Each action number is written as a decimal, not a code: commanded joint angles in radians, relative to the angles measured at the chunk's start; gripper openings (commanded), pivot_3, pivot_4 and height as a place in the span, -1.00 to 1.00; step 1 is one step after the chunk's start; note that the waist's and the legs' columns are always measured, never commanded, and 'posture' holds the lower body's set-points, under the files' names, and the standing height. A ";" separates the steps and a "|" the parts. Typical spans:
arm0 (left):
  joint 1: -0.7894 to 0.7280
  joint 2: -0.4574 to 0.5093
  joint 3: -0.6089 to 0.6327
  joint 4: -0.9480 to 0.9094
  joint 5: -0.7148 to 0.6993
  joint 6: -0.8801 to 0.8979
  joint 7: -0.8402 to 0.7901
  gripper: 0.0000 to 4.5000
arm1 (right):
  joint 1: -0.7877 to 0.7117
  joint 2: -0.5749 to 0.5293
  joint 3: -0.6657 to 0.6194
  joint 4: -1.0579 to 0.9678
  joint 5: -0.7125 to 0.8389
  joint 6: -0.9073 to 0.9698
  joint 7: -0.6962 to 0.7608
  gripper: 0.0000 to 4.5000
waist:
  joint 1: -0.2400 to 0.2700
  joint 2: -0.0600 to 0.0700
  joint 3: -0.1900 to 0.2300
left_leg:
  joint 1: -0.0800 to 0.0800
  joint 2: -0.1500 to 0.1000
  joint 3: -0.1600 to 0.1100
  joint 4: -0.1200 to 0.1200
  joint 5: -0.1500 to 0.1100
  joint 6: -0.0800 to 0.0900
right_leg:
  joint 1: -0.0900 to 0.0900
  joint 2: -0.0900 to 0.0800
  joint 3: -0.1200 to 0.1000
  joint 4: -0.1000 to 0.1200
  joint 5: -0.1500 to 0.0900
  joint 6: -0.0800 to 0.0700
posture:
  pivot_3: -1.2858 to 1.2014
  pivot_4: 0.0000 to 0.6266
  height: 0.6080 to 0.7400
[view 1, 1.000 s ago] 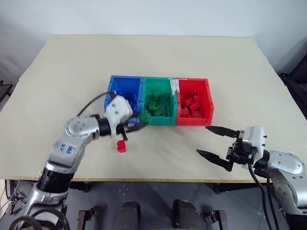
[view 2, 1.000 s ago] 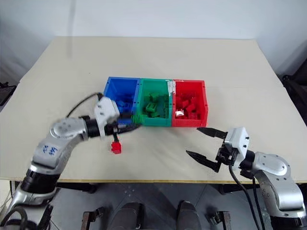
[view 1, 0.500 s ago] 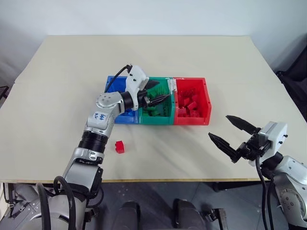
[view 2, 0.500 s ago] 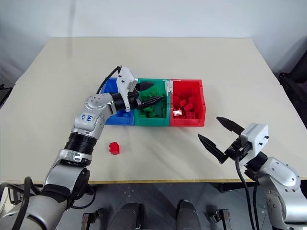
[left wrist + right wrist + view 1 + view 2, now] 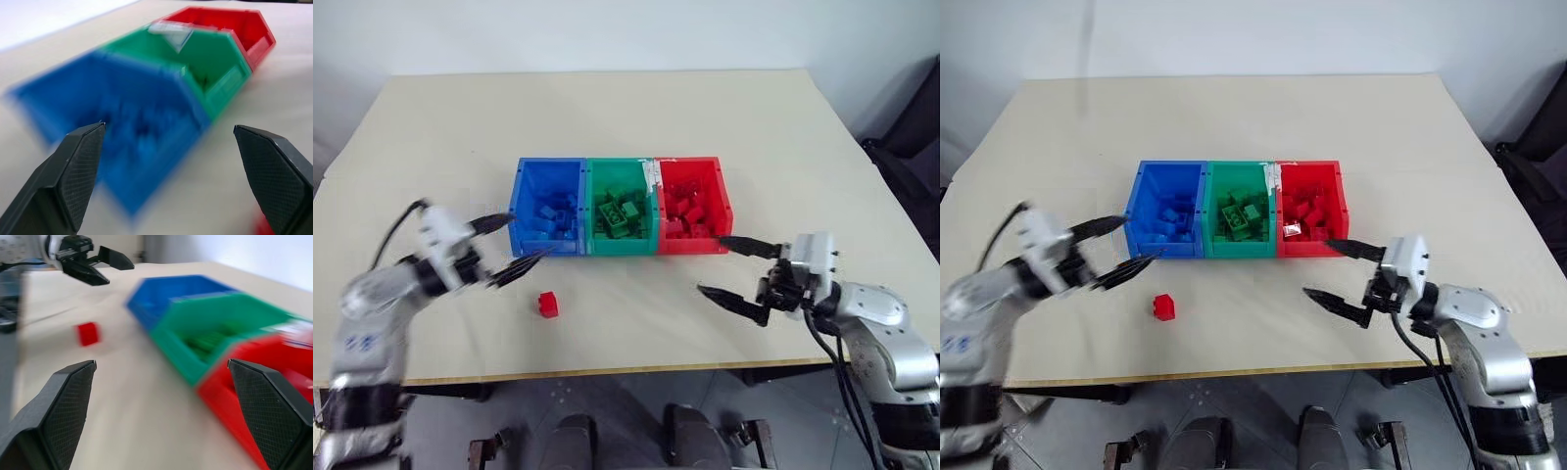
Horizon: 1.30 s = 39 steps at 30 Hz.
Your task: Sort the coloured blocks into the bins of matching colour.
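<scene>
Red block [image 5: 547, 305] is lying alone on the bare desk [image 5: 724, 127], lower left of centre in the left eye view, just below the blue bin [image 5: 548, 208]. The green bin [image 5: 622, 206] and the red bin [image 5: 690, 204], joined to it in a row, are already holding bricks of their own colours. Half a second ago the left tool [image 5: 514, 245] was reaching over the green bin; now it is swinging back toward the left edge, fingers spread wide and empty, so a green brick has probably just been dropped, though blur makes that uncertain. The right tool [image 5: 734, 269] is hovering at lower right, fingers also apart, holding nothing. One red block is remaining to sort.
</scene>
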<state>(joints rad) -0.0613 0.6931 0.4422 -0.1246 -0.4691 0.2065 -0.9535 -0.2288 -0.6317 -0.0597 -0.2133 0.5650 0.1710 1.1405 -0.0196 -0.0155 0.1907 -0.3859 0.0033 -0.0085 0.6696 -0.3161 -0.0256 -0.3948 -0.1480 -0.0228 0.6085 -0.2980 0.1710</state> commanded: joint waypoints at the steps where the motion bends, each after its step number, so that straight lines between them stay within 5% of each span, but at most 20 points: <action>1: 0.124 0.041 0.097 -0.084 -0.035 -0.004 -0.038 0.98 | -0.026 -0.032 0.061 0.030 -0.044 -0.062 0.119 1.00 | 0.011 0.000 0.000 | 0.000 0.000 0.000 0.000 0.000 0.000 | 0.001 0.000 0.000 0.000 0.000 0.000 | 0.03 -0.52 1.00; 5: 0.239 0.075 0.142 -0.047 -0.014 -0.057 -0.095 0.98 | -0.086 -0.029 0.104 0.104 -0.056 -0.068 0.186 1.00 | 0.024 0.000 0.000 | 0.000 0.000 0.000 0.001 0.000 0.001 | 0.001 0.000 0.000 0.000 0.000 0.000 | 0.03 -0.52 1.00; 12: 0.121 0.114 -0.130 -0.172 -0.008 0.051 -0.116 0.98 | -0.054 -0.071 0.077 0.108 -0.066 -0.067 0.219 1.00 | 0.040 0.000 0.000 | 0.000 -0.001 0.000 0.001 0.000 0.001 | 0.001 -0.001 0.000 0.000 0.000 0.000 | 0.03 -0.52 1.00; 19: -0.115 0.063 -0.413 0.081 0.216 -0.030 -0.078 0.98 | 0.079 -0.122 -0.005 0.005 -0.049 -0.044 0.159 1.00 | 0.034 0.000 0.000 | 0.001 -0.001 0.002 0.000 0.000 0.000 | 0.000 0.000 0.000 0.001 0.000 0.000 | 0.03 -0.52 1.00; 22: -0.166 0.052 -0.439 0.149 0.222 -0.048 -0.098 0.72 | 0.129 -0.132 -0.039 -0.038 -0.045 -0.035 0.130 1.00 | 0.026 0.000 0.000 | 0.000 -0.001 0.002 -0.001 0.000 0.000 | -0.001 0.000 0.000 0.001 0.000 0.000 | 0.03 -0.52 1.00; 29: -0.214 0.037 -0.418 0.161 0.139 -0.066 -0.185 -0.29 | 0.214 -0.127 -0.088 -0.085 -0.049 -0.030 0.072 1.00 | 0.026 0.000 0.000 | 0.000 -0.001 0.002 -0.001 0.000 0.000 | -0.001 0.000 0.000 0.001 0.000 0.000 | 0.03 -0.52 1.00; 35: -0.427 -0.052 -0.432 0.097 0.057 0.026 -0.154 -0.34 | 0.317 -0.100 -0.180 -0.143 -0.010 0.009 -0.044 1.00 | 0.049 0.000 0.000 | -0.001 -0.001 0.000 0.004 0.000 0.000 | 0.000 0.000 -0.001 0.002 0.000 0.000 | 0.03 -0.52 1.00; 39: -0.699 -0.230 -0.516 0.258 0.103 0.070 -0.081 -0.34 | 0.385 -0.014 -0.286 -0.205 0.032 0.009 -0.196 1.00 | 0.069 -0.001 0.000 | -0.002 -0.003 -0.002 0.012 -0.001 0.002 | 0.004 -0.001 -0.001 0.002 0.002 0.003 | 0.03 -0.52 1.00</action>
<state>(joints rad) -0.7137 0.4976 -0.0388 0.0890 -0.3784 0.2623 -1.0644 0.1502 -0.6725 -0.2928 -0.3712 0.5613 0.1910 1.0084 0.0491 -0.0161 0.1904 -0.3882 -0.0001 -0.0101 0.6820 -0.3174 -0.0235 -0.3905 -0.1487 -0.0237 0.6103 -0.2960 0.1746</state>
